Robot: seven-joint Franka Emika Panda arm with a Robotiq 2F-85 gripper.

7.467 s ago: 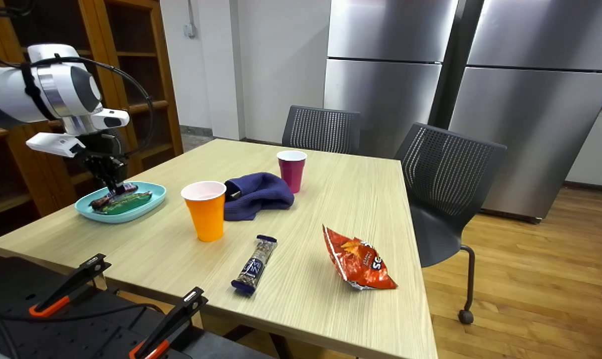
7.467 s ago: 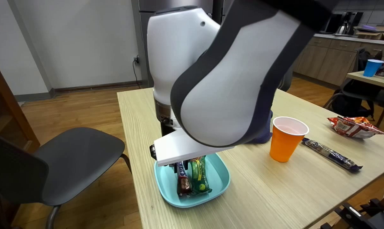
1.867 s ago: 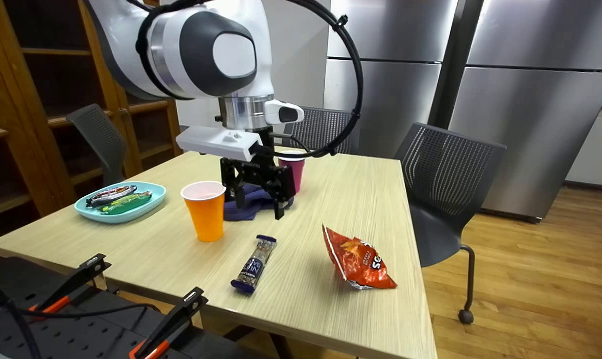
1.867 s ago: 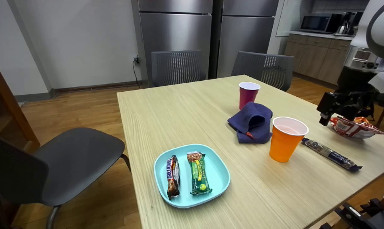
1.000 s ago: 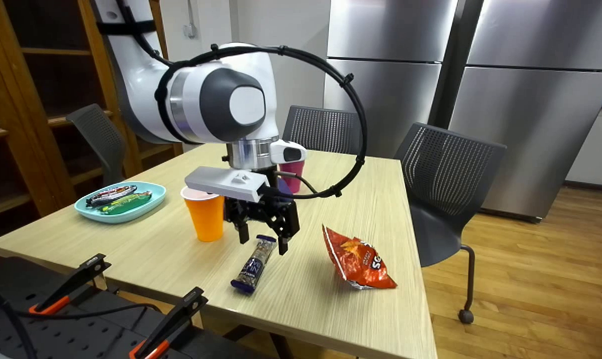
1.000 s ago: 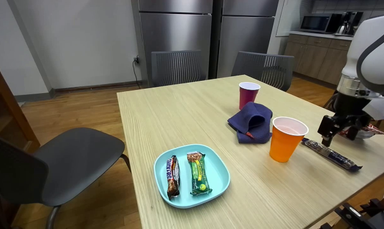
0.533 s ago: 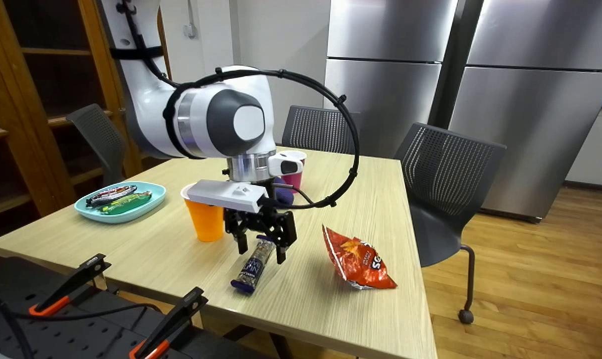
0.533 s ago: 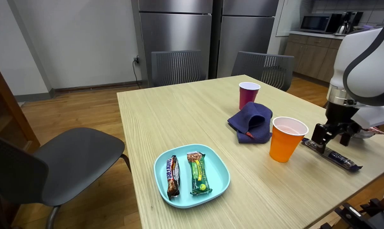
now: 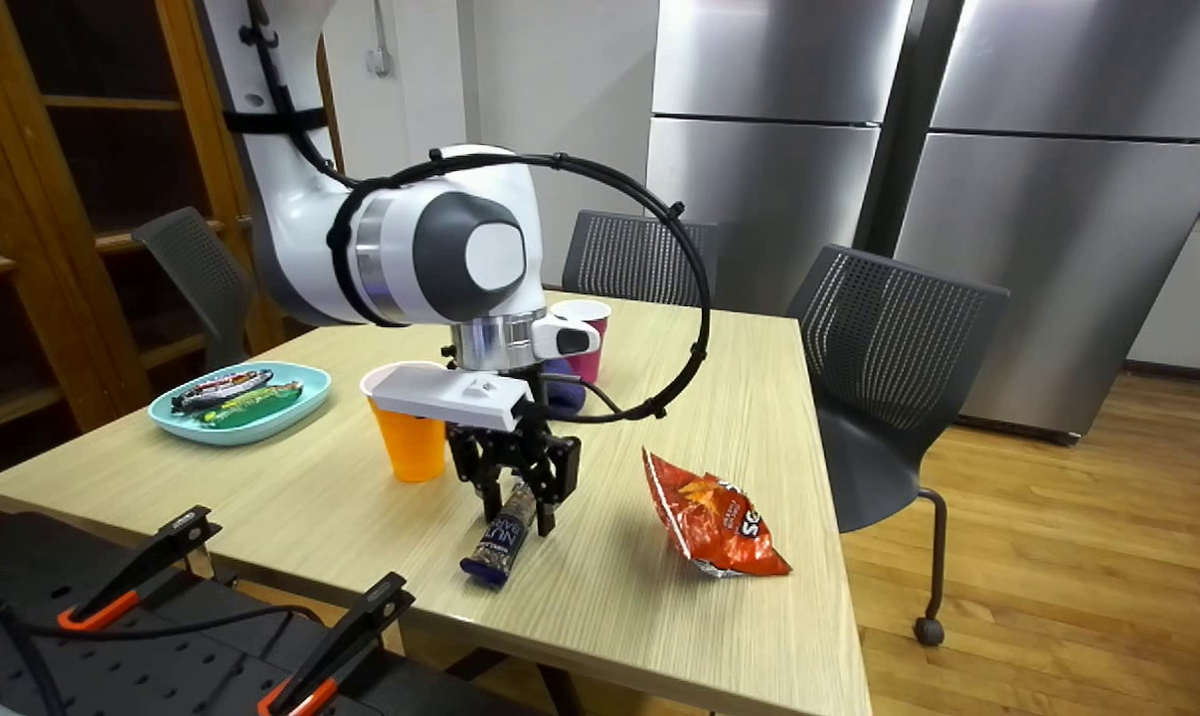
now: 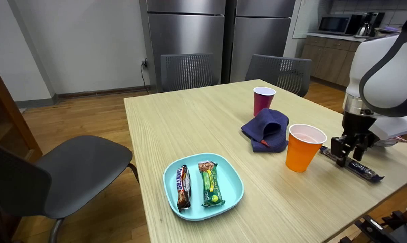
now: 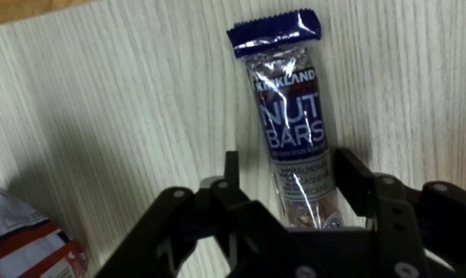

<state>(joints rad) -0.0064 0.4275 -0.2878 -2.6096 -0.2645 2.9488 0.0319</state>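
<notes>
While the gripper is spread, the nut bar is straddled right of centre in the wrist view, a red-striped bag being cropped at lower left.

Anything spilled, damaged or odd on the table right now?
Nothing looks spilled or damaged. In the wrist view the open pincer straddles the bar off-centre: one finger close beside it, a gap at the other. In an exterior view, the crumpled cloth shows a red patch, odd against the blue, too small to identify.
</notes>
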